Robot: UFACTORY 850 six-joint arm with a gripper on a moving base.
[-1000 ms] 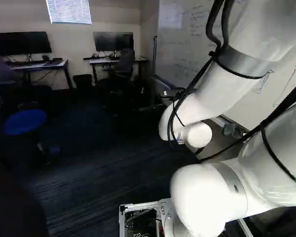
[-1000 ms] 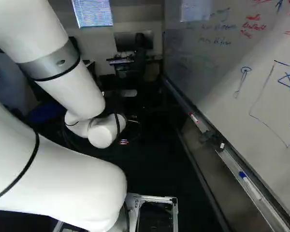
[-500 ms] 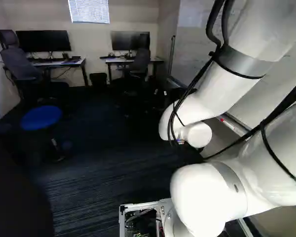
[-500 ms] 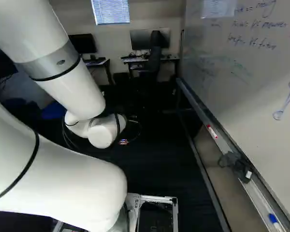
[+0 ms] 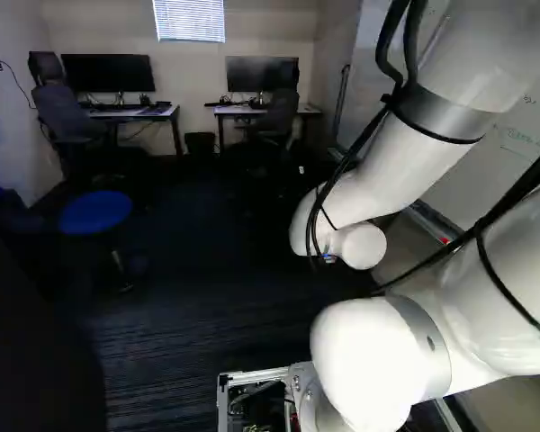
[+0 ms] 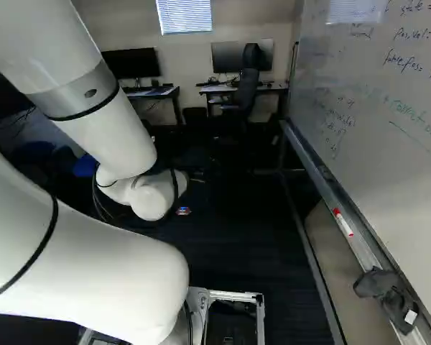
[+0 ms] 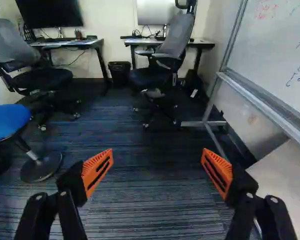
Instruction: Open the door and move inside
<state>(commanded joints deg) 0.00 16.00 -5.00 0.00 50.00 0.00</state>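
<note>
- No door shows in my views, so I cannot tell where it stands.
- My gripper (image 7: 157, 155) is open and empty, fingers wide apart — perhaps because no handle needs gripping now.
- Beside my path, the whiteboard's (image 6: 373, 151) ledge holds a marker (image 6: 343, 223), presumably handy for writers.
- Farther in, a chair (image 7: 177, 37) serves a desk (image 7: 202, 44); the blue stool (image 7: 7, 121) wants a wide berth.

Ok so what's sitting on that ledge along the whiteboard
On the ledge I can make out a red-capped marker and a dark grey bundle. Anything beneath the bundle is covered, so I can't tell.
</note>
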